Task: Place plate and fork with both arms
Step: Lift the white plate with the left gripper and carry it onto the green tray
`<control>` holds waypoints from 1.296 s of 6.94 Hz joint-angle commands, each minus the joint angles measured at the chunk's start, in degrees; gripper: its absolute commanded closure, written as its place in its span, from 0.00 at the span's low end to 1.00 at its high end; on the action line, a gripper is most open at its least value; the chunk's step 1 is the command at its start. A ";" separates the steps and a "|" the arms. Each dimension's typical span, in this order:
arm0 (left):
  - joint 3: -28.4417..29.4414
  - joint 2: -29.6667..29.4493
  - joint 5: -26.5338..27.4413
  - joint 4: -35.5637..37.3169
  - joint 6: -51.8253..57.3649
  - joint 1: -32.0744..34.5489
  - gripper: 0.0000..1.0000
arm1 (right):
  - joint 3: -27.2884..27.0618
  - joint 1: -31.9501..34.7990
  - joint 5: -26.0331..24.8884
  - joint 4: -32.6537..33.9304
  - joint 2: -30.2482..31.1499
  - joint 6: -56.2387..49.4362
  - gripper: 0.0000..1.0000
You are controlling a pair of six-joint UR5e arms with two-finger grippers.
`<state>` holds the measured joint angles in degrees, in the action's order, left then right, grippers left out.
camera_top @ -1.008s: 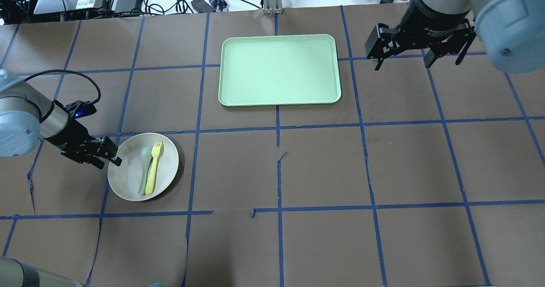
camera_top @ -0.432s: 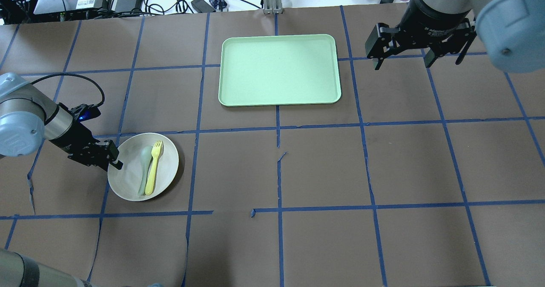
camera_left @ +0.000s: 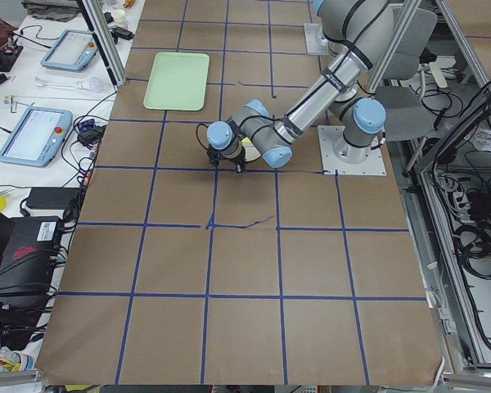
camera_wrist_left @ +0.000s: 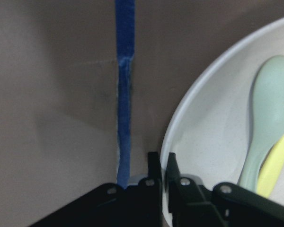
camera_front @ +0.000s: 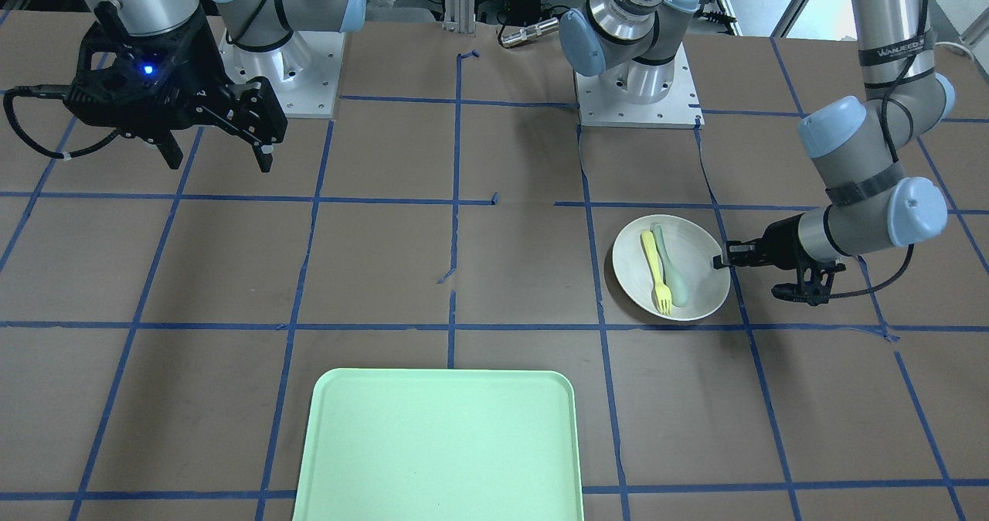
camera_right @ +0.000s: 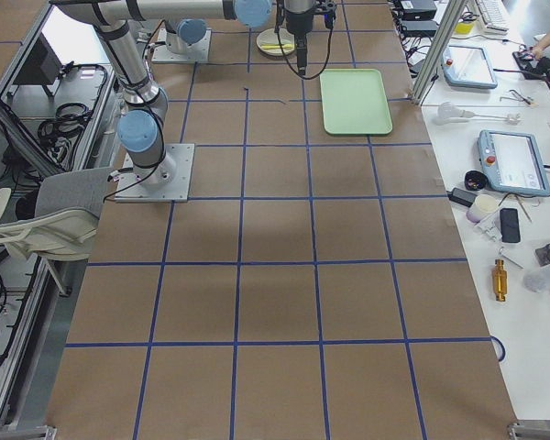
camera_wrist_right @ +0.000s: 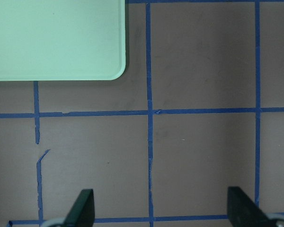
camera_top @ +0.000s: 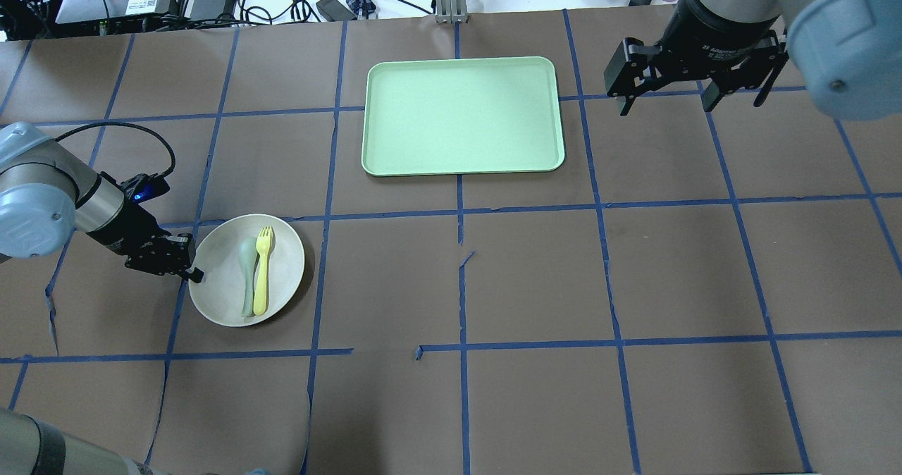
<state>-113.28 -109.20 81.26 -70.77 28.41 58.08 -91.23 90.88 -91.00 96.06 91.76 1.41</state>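
The off-white plate (camera_top: 282,253) sits at the table's left with the yellow fork (camera_top: 262,270) and a grey-green spoon (camera_top: 246,278) lying side by side in it. My left gripper (camera_top: 192,272) is shut on the plate's left rim. In the left wrist view the two fingers (camera_wrist_left: 154,172) pinch the rim of the plate (camera_wrist_left: 213,132), next to the spoon (camera_wrist_left: 270,109) and the fork (camera_wrist_left: 279,161). In the front view the left gripper (camera_front: 720,260) holds the plate (camera_front: 699,270) with the fork (camera_front: 655,270). My right gripper (camera_top: 666,101) is open and empty, high at the far right.
The mint-green tray (camera_top: 461,115) lies at the far middle of the table, and also shows in the front view (camera_front: 436,444) and the right wrist view (camera_wrist_right: 52,38). Blue tape lines grid the brown table cover. Cables and devices lie beyond the far edge.
The left gripper has closed in on the plate's rim. The plate, with fork and spoon, has shifted slightly right and away. The right arm has not moved.
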 commanded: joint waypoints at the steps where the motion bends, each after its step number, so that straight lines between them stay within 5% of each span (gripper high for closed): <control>1: 1.64 0.66 -1.72 -2.78 -2.48 0.10 1.00 | 0.00 0.00 0.03 0.00 -0.09 0.00 0.00; 6: 16.38 0.83 -5.66 -16.82 -5.82 1.07 1.00 | 0.00 0.00 0.12 0.00 0.00 0.00 0.00; 9: 33.32 -6.52 -8.39 -17.64 -11.00 13.86 1.00 | 0.00 0.00 0.12 0.00 0.00 0.00 0.00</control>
<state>-87.00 -112.20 73.56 -87.82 19.19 67.02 -91.23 90.88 -90.88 96.07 91.76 1.41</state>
